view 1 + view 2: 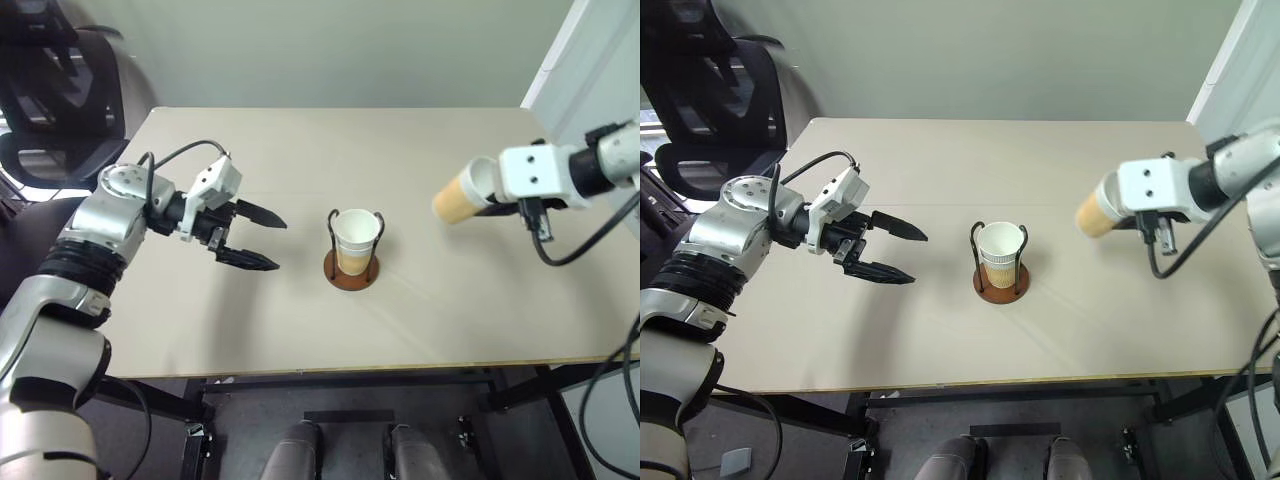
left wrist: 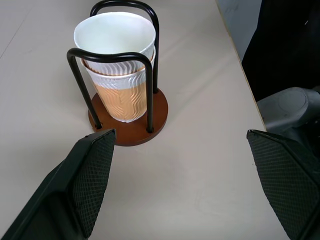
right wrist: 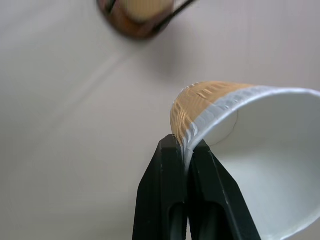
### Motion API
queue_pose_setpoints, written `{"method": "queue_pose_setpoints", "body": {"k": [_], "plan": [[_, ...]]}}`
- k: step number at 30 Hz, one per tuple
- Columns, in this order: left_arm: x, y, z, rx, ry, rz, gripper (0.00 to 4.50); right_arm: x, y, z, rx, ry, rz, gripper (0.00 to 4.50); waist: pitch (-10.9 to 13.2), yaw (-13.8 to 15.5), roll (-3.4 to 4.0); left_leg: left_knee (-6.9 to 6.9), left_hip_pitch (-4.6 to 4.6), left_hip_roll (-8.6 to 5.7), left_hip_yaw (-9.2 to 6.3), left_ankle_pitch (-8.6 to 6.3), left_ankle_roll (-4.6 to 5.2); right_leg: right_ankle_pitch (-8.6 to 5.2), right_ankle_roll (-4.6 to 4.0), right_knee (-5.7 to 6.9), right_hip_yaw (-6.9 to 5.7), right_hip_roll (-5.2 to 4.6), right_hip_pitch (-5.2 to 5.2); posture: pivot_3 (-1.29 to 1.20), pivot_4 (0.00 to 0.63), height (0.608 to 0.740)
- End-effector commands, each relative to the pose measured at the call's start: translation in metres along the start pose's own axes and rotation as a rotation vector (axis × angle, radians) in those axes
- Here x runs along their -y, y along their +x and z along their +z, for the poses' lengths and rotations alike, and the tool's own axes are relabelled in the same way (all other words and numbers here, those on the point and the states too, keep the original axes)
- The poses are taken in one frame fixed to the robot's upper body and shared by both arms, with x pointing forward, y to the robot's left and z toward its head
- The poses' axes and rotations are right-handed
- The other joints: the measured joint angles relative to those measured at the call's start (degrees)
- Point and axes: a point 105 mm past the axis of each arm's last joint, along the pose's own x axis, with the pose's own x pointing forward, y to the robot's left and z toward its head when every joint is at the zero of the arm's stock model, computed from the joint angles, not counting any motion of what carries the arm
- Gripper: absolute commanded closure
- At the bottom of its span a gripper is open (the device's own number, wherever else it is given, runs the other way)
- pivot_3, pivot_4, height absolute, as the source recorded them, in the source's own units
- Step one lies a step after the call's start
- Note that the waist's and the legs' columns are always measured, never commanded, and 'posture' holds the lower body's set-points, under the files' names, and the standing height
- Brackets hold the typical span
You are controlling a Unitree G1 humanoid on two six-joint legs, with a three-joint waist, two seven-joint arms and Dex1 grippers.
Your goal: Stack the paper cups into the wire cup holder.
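You see a big beige rectangular table (image 1: 300,150). A plain pale wall (image 1: 330,50) stands behind it. A black office chair (image 1: 50,100) sits far left.

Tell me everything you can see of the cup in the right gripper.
The held cup is a small tapered paper cup, white at the rim and inside, ribbed tan-yellow on its lower outer wall. It hangs in the air above the table, tipped on its side, off to the right of the holder and apart from it. The right gripper is shut on its rim wall, one finger inside and one outside. Nothing else touches it, and it looks empty and undented.
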Motion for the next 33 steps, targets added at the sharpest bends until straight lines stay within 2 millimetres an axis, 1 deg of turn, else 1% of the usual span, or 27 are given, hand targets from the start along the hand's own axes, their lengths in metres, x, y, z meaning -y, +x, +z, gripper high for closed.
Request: {"method": "queue_pose_setpoints", "body": {"k": [1, 4, 9, 18, 21, 25, 27, 28, 33], "plan": [[0.001, -0.003, 0.006, 0.005, 0.031, -0.018, 0.0, 0.019, -0.008, 0.025, 0.038, -0.041, -0.049, 4.45, 0.0, 0.0, 0.0, -0.04, -0.01, 0.0, -0.01, 0.01, -0.02, 0.0, -0.02, 0.0, -0.02, 0.0, -0.03, 0.0, 0.15, 0.74], [0.001, -0.002, 0.005, 0.005, 0.031, -0.02, 0.0, 0.025, -0.003, 0.039, 0.07, -0.06, -0.049, 4.45, 0.0, 0.09, -0.01, -0.1, -0.02, 0.02, -0.07, 0.01, -0.07, -0.08, -0.17, 0.0, -0.1, 0.0, -0.03, 0.0, 0.15, 0.74], [-0.001, 0.0, 0.005, 0.005, 0.033, -0.022, 0.0, 0.026, 0.008, 0.066, 0.138, -0.106, -0.009, 4.45, 0.0, 0.07, 0.0, -0.13, -0.03, 0.02, -0.1, 0.03, -0.22, -0.13, -0.28, 0.02, -0.14, 0.0, -0.06, 0.0, 0.15, 0.74], [-0.002, 0.0, 0.006, -0.002, 0.039, -0.021, 0.0, 0.023, 0.021, 0.091, 0.178, -0.2, 0.079, 4.45, 0.0, 0.03, -0.01, -0.27, -0.04, 0.04, -0.1, 0.11, -0.42, -0.15, -0.35, 0.03, -0.18, -0.01, -0.16, 0.0, 0.15, 0.74], [-0.002, 0.001, 0.006, -0.005, 0.04, -0.023, 0.0, 0.021, 0.027, 0.102, 0.194, -0.243, 0.113, 4.45, 0.0, 0.01, -0.01, -0.29, -0.04, 0.04, -0.1, 0.12, -0.45, -0.17, -0.39, 0.04, -0.18, -0.01, -0.17, 0.0, 0.15, 0.74], [-0.002, 0.001, 0.006, -0.006, 0.042, -0.025, 0.0, 0.019, 0.032, 0.105, 0.2, -0.258, 0.131, 4.45, 0.0, 0.01, -0.01, -0.3, -0.05, 0.05, -0.11, 0.15, -0.53, -0.18, -0.45, 0.06, -0.22, 0.0, -0.21, 0.0, 0.15, 0.74], [-0.002, 0.001, 0.006, -0.006, 0.045, -0.026, 0.0, 0.017, 0.038, 0.105, 0.195, -0.275, 0.148, 4.45, 0.0, 0.03, -0.01, -0.3, -0.05, 0.05, -0.1, 0.17, -0.56, -0.18, -0.47, 0.06, -0.22, -0.01, -0.21, 0.0, 0.15, 0.74], [-0.002, 0.001, 0.006, -0.006, 0.046, -0.026, 0.0, 0.016, 0.04, 0.105, 0.191, -0.284, 0.155, 4.45, 0.0, 0.02, -0.01, -0.3, -0.05, 0.05, -0.1, 0.28, -0.75, -0.18, -0.48, 0.06, -0.22, -0.01, -0.21, 0.0, 0.15, 0.74], [0.0, -0.001, 0.005, -0.007, 0.044, -0.025, 0.0, 0.016, 0.047, 0.098, 0.159, -0.313, 0.166, 4.45, 0.0, -0.02, -0.01, -0.31, -0.05, 0.06, -0.11, 0.29, -0.76, -0.16, -0.51, 0.08, -0.22, -0.01, -0.25, 0.0, 0.15, 0.74]]}}
